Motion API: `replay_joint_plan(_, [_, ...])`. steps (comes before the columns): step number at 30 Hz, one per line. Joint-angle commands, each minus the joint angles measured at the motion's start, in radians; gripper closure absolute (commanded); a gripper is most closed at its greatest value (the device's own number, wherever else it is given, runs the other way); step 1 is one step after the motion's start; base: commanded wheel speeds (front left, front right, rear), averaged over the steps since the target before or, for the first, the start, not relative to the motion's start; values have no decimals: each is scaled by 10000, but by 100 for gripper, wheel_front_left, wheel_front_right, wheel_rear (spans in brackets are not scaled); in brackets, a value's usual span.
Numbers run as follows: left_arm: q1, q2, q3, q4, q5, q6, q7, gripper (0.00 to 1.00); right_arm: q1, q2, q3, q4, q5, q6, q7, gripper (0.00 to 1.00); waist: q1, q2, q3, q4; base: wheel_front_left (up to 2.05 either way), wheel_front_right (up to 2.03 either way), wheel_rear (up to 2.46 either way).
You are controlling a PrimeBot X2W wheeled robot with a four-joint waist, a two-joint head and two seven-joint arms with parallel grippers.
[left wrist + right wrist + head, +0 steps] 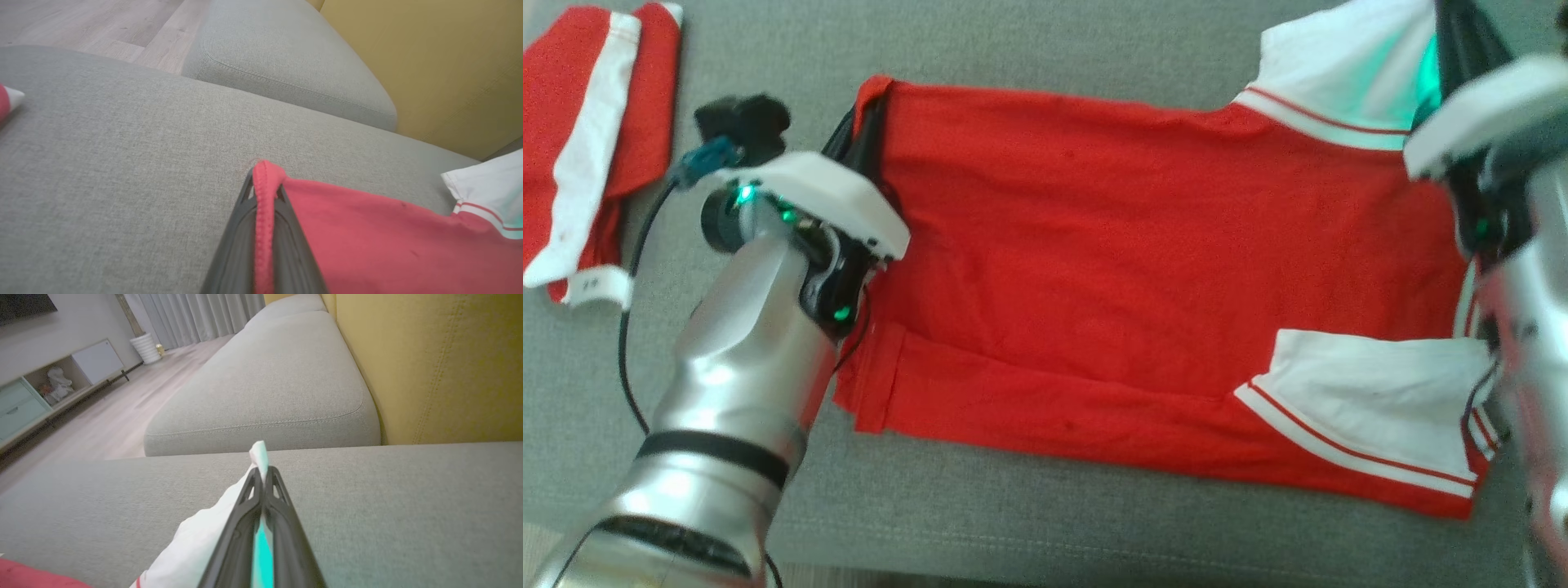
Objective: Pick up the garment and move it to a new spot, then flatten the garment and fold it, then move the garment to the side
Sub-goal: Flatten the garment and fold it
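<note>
Red with white sleeves, the garment (1094,269) lies flat lengthwise across the grey cushion (1045,506), hem at its left end. Left gripper (264,183) is clamped on the hem corner, right gripper (263,475) on a sleeve.

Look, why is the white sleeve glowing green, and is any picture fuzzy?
Head view: green light tints the sleeve beside the blurry right arm. Right wrist view: green glows on the sleeve in the shut right gripper. Left wrist view: sharp, evenly lit, left gripper clamping the hem.
</note>
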Motion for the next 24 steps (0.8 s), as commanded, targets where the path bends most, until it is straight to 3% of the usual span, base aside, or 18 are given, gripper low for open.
replay_joint_plan(1, [-22, 470, 322, -417, -194, 3, -123, 100, 357, -2, 150, -733, 315, 69, 36, 100, 0, 0, -237, -90, 0, 0, 0])
replay_joint_plan(5, [870, 811, 322, -1154, -963, 2, -101, 100, 2483, -166, -157, -3120, 1459, 69, 494, 100, 0, 0, -749, -265, 0, 0, 0])
replay_joint_plan(7, [1054, 885, 316, -1320, -1137, 2, -82, 100, 2935, -147, -262, -3563, 1625, 69, 612, 100, 0, 0, -842, -303, 0, 0, 0])
replay_joint_plan(15, [2631, 1440, 434, -3006, -2799, 2, 459, 100, 6390, 602, -1426, -6879, 2797, 69, 1537, 100, 0, 0, -1368, -607, 0, 0, 0])
replay_joint_plan(24, [4509, 2156, 746, -4451, -3749, 206, 937, 100, 9004, 1663, -2175, -8431, 3023, 69, 2464, 100, 0, 0, -1609, -939, 0, 0, 0])
